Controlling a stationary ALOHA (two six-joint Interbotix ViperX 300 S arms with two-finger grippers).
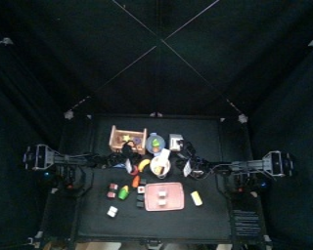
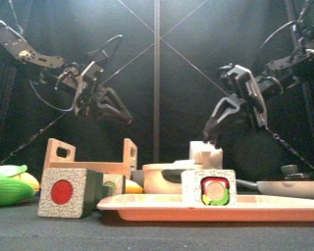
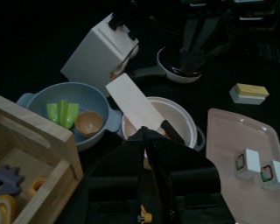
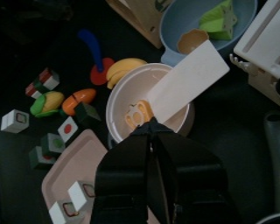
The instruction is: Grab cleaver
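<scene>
1. Cleaver: wide pale blade lying across the white bowl, black handle at its rim.
2. Likely light, rigid and smooth; take the handle.
3. Left gripper and right gripper: raised; jaw spacing unclear.

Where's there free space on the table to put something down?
Bare table lies in front of the pink tray, and much of the tray is free. Crowded around the white bowl under the cleaver, beside the blue bowl.
</scene>
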